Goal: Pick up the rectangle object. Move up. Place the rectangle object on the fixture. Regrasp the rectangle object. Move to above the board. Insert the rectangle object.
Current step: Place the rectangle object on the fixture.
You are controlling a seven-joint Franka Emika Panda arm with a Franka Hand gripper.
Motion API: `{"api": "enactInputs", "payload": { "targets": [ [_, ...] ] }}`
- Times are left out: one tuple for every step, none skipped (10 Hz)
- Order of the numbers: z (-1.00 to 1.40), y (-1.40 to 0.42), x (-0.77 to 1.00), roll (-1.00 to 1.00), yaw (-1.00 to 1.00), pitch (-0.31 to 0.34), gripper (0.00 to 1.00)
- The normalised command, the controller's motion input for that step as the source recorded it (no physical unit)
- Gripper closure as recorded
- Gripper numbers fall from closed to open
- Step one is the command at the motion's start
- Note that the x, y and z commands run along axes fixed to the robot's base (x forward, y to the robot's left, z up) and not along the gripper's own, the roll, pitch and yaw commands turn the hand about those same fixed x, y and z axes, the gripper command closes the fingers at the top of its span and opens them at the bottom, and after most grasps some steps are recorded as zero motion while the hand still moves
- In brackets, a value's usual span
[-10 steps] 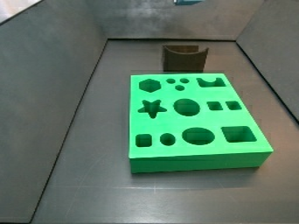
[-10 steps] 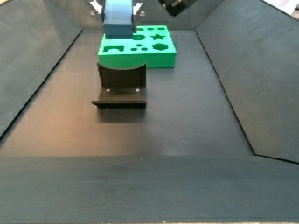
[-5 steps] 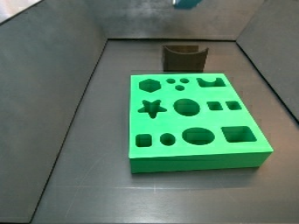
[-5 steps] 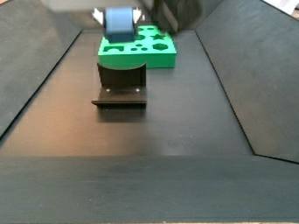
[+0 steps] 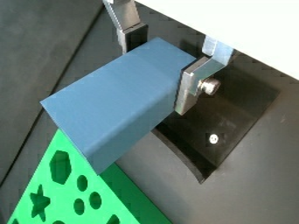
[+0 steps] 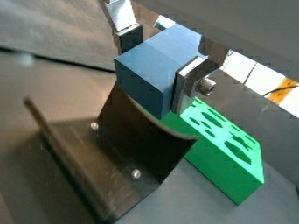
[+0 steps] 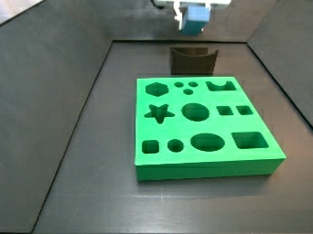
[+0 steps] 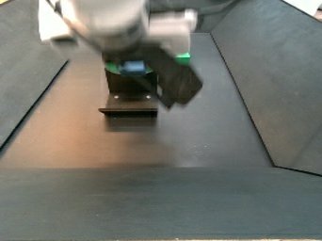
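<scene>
My gripper (image 5: pixel 162 61) is shut on the rectangle object (image 5: pixel 117 105), a smooth light blue-grey block, clamped between the two silver fingers in both wrist views (image 6: pixel 152 74). The dark fixture (image 6: pixel 117 149) lies just below the block, and its notched top (image 5: pixel 216 131) shows beside it. In a side view the gripper (image 7: pixel 193 15) holds the block (image 7: pixel 193 13) above the fixture (image 7: pixel 193 60), behind the green board (image 7: pixel 206 128). In a side view the blurred arm (image 8: pixel 120 24) hides part of the block and most of the board; the fixture (image 8: pixel 130 99) shows under it.
Dark sloping walls (image 7: pixel 73 101) enclose the dark floor (image 8: pixel 151 169) on both sides. The board's shaped holes (image 5: pixel 70 184) show in a wrist view, and its edge (image 6: pixel 222 140) lies beyond the fixture.
The gripper with the block has come down into the side views towards the fixture. The arm now covers the board in a side view.
</scene>
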Motion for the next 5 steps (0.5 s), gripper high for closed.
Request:
{"api": "enactInputs", "payload": {
  "targets": [
    [-1.0, 0.11, 0.17, -0.6, -0.17, -0.001, 1.0],
    [-1.0, 0.11, 0.17, -0.44, -0.14, -0.001, 1.0],
    [-1.0, 0.11, 0.19, -0.29, -0.12, -0.003, 1.0],
    [-1.0, 0.11, 0.19, -0.2, -0.09, -0.005, 1.0],
    [-0.86, 0.11, 0.17, -0.18, -0.08, -0.004, 1.0]
  ]
}}
